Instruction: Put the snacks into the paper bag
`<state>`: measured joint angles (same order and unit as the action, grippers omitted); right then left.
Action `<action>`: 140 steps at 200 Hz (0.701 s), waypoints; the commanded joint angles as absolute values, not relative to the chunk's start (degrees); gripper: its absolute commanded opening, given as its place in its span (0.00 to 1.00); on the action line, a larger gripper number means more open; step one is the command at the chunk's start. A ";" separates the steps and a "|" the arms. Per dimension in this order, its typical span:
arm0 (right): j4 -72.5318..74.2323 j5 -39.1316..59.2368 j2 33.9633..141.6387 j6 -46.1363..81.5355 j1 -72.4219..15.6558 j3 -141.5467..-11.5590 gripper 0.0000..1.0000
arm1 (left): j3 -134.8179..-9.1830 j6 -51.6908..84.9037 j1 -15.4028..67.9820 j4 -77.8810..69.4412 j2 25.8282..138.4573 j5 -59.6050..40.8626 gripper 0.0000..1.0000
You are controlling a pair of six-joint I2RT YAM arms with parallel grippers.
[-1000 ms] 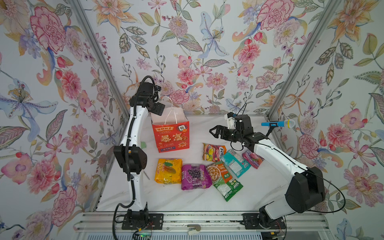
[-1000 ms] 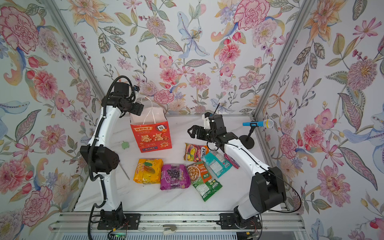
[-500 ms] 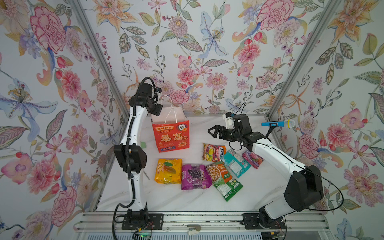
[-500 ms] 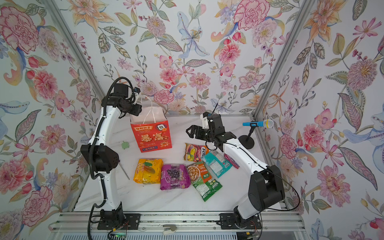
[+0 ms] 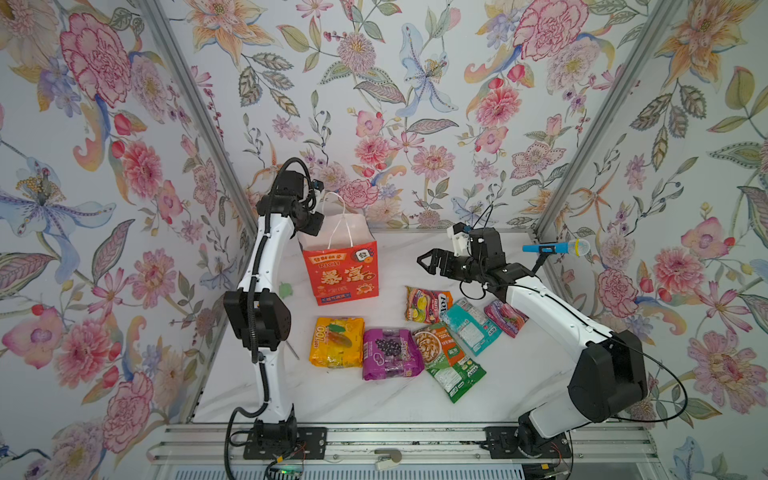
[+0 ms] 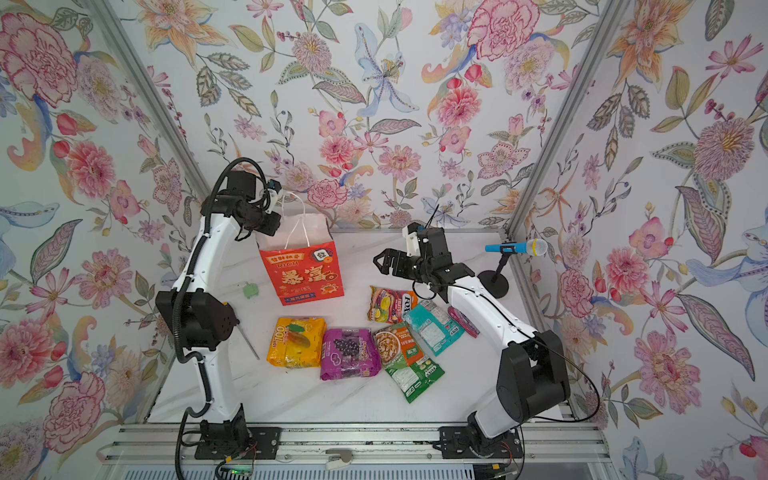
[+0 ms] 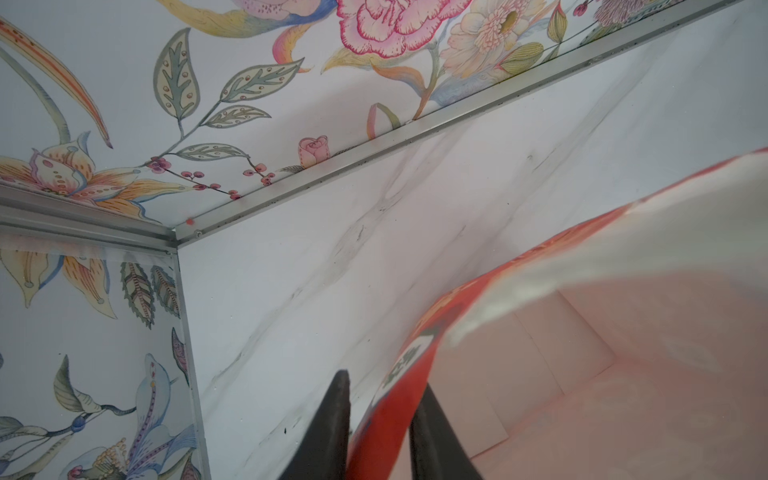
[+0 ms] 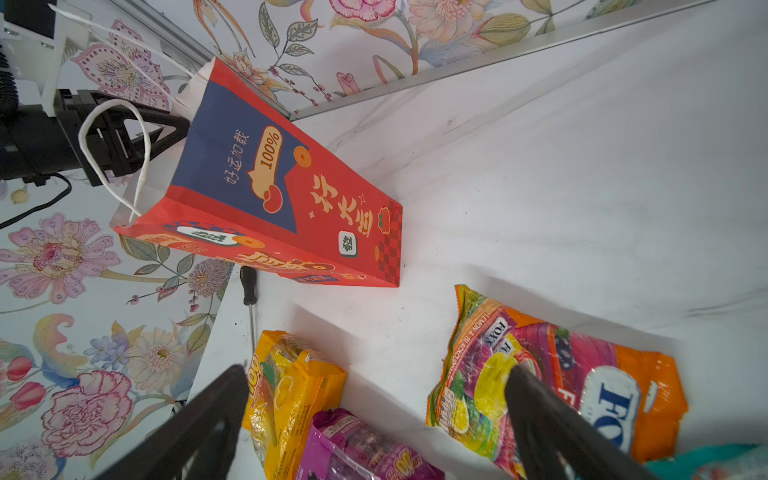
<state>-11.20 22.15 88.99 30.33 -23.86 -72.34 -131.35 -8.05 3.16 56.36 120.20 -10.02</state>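
The red-orange paper bag (image 5: 340, 270) (image 6: 303, 270) stands upright and open at the back left of the table. My left gripper (image 5: 309, 226) (image 6: 266, 224) is at its upper left rim. In the left wrist view the left gripper (image 7: 384, 380) is closing on the bag's red wall (image 7: 395, 415), one finger outside, one inside. Several snacks lie flat in front: yellow-orange (image 5: 336, 341), purple (image 5: 388, 353), orange-green (image 5: 446, 359), teal (image 5: 469, 326), fruit-printed red (image 5: 428, 304). My right gripper (image 5: 428, 262) (image 8: 376, 370) hangs open and empty above the table, between the bag and the fruit-printed packet (image 8: 561, 374).
A blue and yellow microphone (image 5: 555, 248) on a black stand is at the back right. A small green blob (image 5: 285, 289) lies left of the bag. A screwdriver (image 8: 249, 299) lies by the left arm. Floral walls close in three sides.
My left gripper is closing from wide open onto the bag's rim. The right gripper has hardly moved and stays open.
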 commanded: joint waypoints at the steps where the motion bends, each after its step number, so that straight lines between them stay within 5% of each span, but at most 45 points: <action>1: -10.23 22.95 89.26 30.33 -23.47 -71.79 0.98 | -130.04 -5.91 2.72 57.01 117.26 -10.56 0.21; 71: -9.89 23.20 89.47 29.46 -22.68 -71.46 0.98 | -122.96 2.13 2.64 56.87 113.19 -8.39 0.00; 117: -9.32 23.78 89.74 29.34 -22.45 -71.14 0.98 | -115.09 8.99 2.64 53.50 106.20 -6.50 0.00; 140: -9.16 23.89 89.74 29.23 -22.17 -70.79 0.98 | -110.52 11.81 2.79 52.06 102.39 -6.15 0.13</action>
<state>-10.74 23.00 89.01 30.26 -22.70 -72.18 -114.24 6.70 3.01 53.49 107.24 -8.10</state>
